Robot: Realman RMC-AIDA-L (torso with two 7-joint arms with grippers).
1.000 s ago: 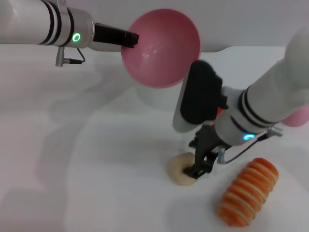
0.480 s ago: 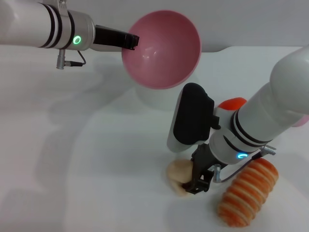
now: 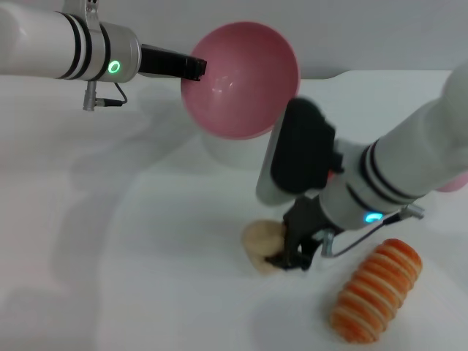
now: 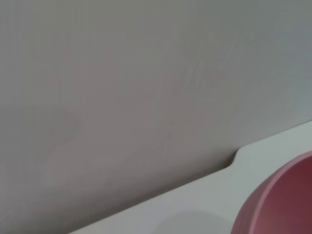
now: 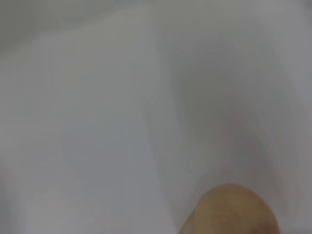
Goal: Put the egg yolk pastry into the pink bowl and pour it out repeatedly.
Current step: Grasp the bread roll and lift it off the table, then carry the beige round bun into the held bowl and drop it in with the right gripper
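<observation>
In the head view my left gripper is shut on the rim of the pink bowl and holds it in the air at the back, tilted with its opening toward me. The left wrist view catches only an edge of the pink bowl. The egg yolk pastry, a small cream lump, is low over the white table in front. My right gripper is closing on its right side, so most of the lump sticks out to the left. In the right wrist view the egg yolk pastry fills one corner.
An orange-and-cream striped bread roll lies on the table just right of my right gripper. A pink round fruit shows at the right edge behind the right arm. A soft round shadow lies under the bowl.
My right gripper, after dipping toward me, has moved up and to the left, and the pastry has moved with it. The bowl has shifted slightly left in my left gripper.
</observation>
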